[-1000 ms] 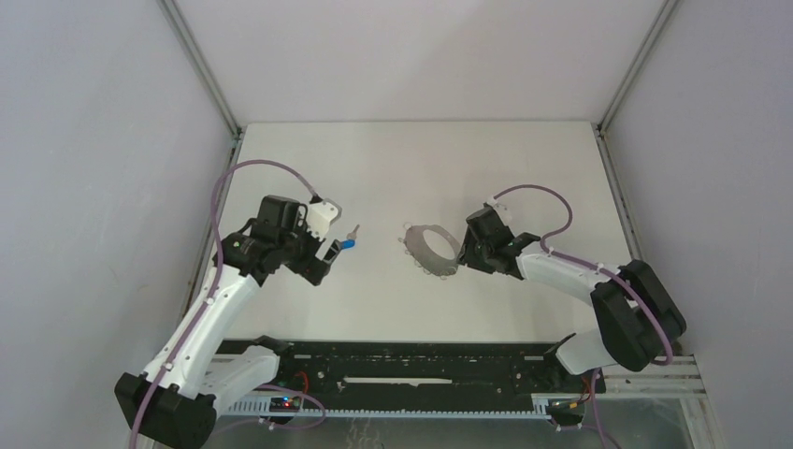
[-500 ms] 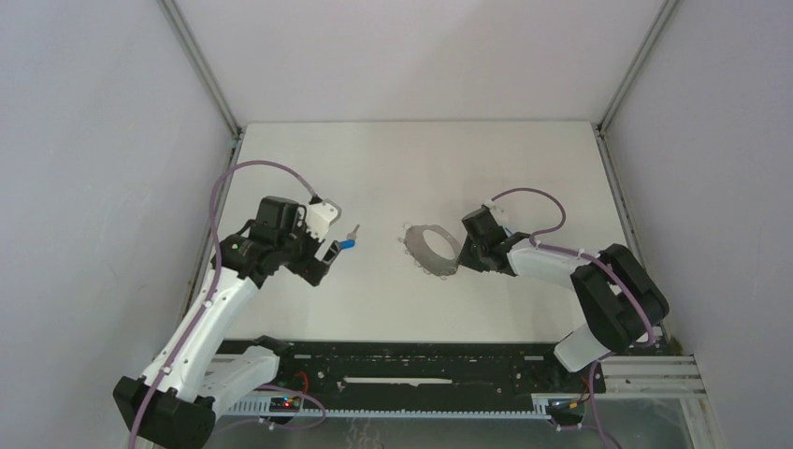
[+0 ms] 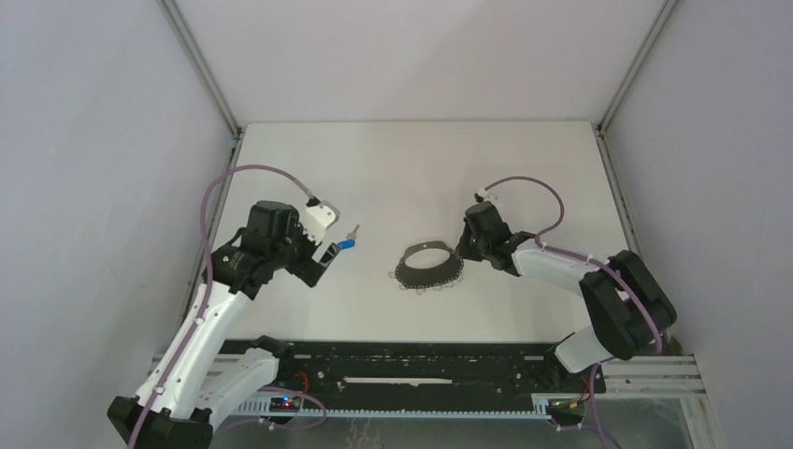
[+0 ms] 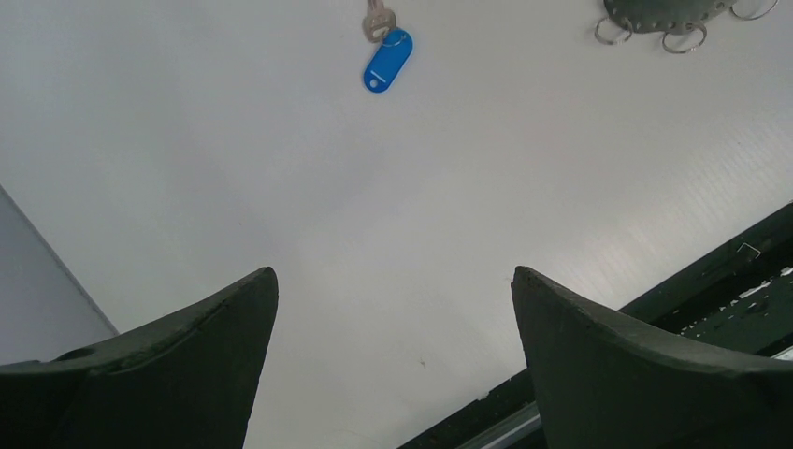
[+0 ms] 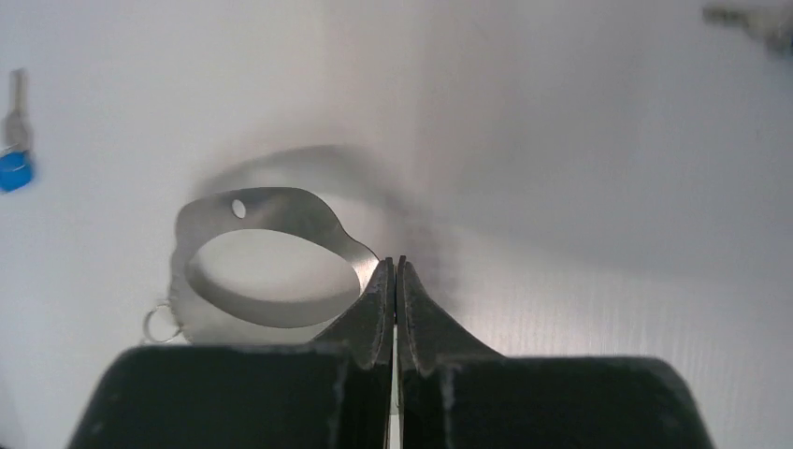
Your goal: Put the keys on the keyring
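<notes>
Remote log | I read the left pincer (image 4: 393,276) apart and empty above the counter (image 3: 524,178); blue-tagged key (image 4: 386,58) lies at its 12 o'clock | right pincer (image 5: 397,267) clamped together on the keyring (image 5: 281,204) rim; hoop tilted, at its 9 o'clock

Keyring (image 5: 290,208): thin grey sheet metal, smooth, with a dull satin sheen; its wire loops (image 4: 684,50) are bright metal. Key (image 4: 377,17): pale silvery metal; its tag (image 4: 386,58): glossy blue plastic. Tabletop (image 4: 468,187): white, matt, faintly ribbed toward its near edge. My left fingers (image 4: 178,374) and right fingers (image 5: 425,327): dark, matt, slightly grainy plastic.
</notes>
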`<state>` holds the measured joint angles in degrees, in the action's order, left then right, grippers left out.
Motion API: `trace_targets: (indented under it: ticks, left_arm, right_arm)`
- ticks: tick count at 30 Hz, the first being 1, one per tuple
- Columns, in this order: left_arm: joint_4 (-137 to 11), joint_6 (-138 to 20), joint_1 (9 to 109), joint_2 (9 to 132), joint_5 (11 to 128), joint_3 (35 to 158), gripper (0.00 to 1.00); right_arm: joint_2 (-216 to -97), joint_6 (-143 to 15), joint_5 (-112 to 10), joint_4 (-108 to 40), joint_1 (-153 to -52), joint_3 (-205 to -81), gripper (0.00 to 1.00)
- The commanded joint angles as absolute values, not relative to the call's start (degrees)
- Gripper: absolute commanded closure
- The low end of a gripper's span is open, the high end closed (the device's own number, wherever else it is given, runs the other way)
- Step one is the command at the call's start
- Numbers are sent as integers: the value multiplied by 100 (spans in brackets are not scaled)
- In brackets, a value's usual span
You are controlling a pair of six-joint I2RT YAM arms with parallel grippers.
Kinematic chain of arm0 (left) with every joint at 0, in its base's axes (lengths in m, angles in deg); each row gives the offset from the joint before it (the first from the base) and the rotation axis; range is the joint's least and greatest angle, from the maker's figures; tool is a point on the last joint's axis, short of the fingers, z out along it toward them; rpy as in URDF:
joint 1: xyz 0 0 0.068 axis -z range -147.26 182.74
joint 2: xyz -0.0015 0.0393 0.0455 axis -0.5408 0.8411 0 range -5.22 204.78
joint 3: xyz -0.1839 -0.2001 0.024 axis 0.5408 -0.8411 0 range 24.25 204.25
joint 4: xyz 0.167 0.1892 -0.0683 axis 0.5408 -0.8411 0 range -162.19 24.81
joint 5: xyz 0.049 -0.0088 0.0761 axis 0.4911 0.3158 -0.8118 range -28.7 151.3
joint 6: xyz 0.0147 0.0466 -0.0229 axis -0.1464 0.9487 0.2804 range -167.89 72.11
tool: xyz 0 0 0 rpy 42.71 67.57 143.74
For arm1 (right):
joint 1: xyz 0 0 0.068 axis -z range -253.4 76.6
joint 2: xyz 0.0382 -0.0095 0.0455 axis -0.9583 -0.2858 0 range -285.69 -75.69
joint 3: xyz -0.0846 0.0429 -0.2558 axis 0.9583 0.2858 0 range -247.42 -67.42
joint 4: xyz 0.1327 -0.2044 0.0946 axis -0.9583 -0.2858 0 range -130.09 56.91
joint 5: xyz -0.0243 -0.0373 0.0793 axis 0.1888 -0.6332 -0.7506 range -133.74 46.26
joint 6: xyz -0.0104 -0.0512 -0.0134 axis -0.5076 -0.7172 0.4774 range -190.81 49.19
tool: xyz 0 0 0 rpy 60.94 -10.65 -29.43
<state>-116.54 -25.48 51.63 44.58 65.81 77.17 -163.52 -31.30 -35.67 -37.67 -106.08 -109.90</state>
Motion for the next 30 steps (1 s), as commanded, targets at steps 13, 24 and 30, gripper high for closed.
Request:
trace_targets:
  ticks: [13,24,30]
  left_arm:
    - [-10756,-1881,5684,4699,8677,9144,0]
    - [-10010,-2174,6474,5016,9218,9246,9]
    - [-9689,-2797,6693,5041,9628,9291,9]
  right_arm:
    - [-13991,-6497,-6919,-1958,-11035,-11536,100]
    - [-13660,-6581,-8512,-2538,-11394,-12089,100]
    - [-13470,-6654,-8597,-2614,-11509,-12147,100]
